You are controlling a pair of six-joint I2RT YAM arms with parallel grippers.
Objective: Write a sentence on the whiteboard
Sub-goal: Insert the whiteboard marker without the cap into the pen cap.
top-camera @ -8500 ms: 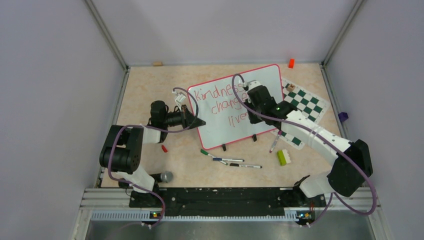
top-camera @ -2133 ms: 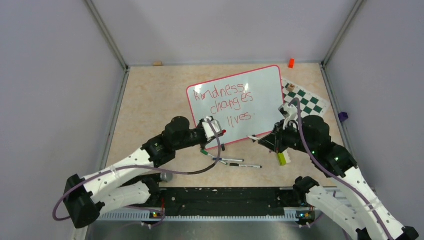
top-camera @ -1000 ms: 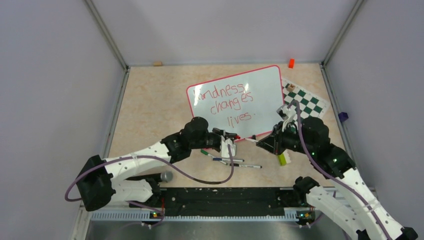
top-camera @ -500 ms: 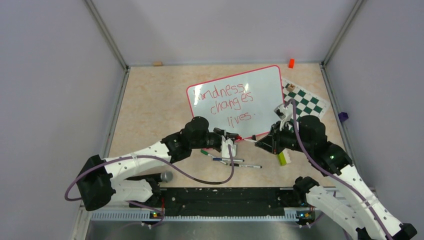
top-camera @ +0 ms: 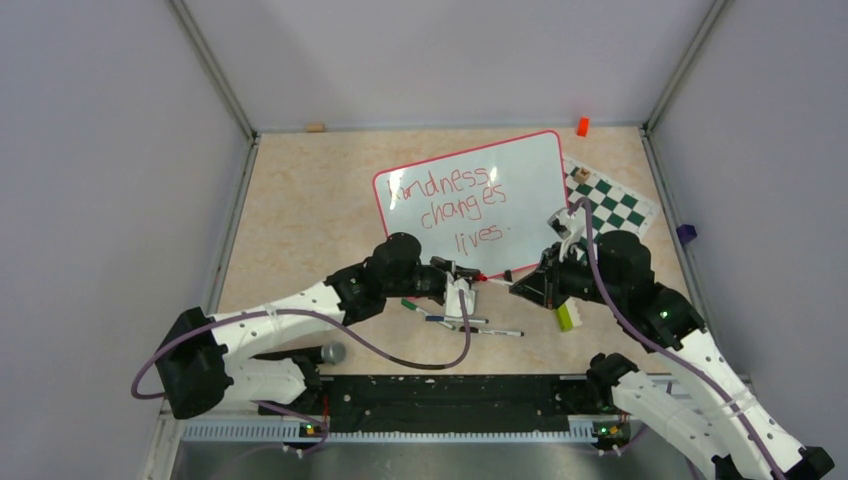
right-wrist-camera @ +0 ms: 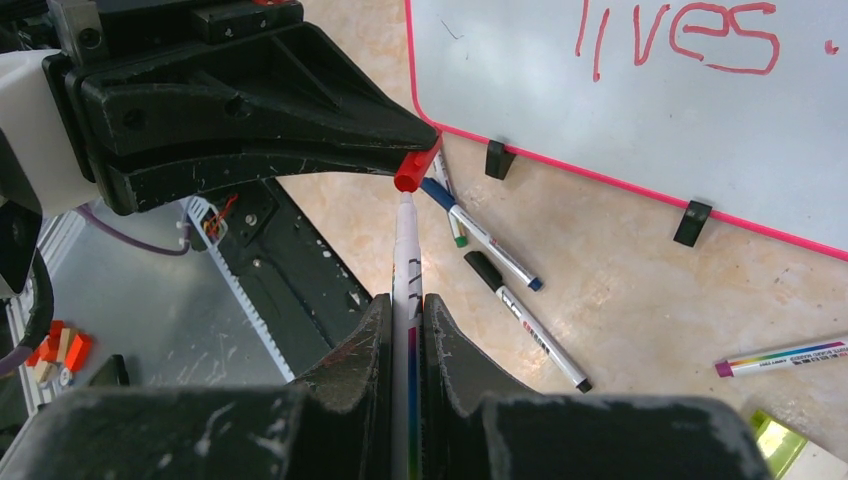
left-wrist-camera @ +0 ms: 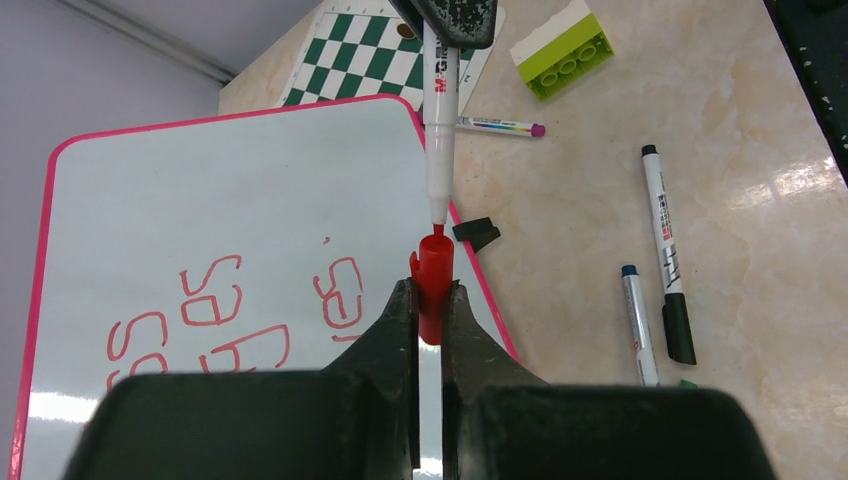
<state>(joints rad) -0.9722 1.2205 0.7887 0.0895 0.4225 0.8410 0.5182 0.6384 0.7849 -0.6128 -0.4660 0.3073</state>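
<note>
The glossy white, pink-framed whiteboard (top-camera: 530,185) lies on the beige marbled table (top-camera: 300,200), its red handwritten sentence (top-camera: 452,212) just beyond both jaws. Left jaws pinch a small red plastic cap (left-wrist-camera: 432,285); right jaws grip a slim white marker (right-wrist-camera: 408,260), tip at the cap's mouth.

This is a robotics lab test cell: a beige marbled tabletop (top-camera: 300,190) boxed in by plain lilac-grey panels (top-camera: 450,60) on aluminium posts (top-camera: 212,65). Two cabled robot arms (top-camera: 290,303) are bolted to a black rail (top-camera: 440,392) at 6 o'clock. Odd props lie about, with a chess mat (top-camera: 615,205) at 2 o'clock and a toy brick (top-camera: 566,316) at 4 o'clock.
</note>
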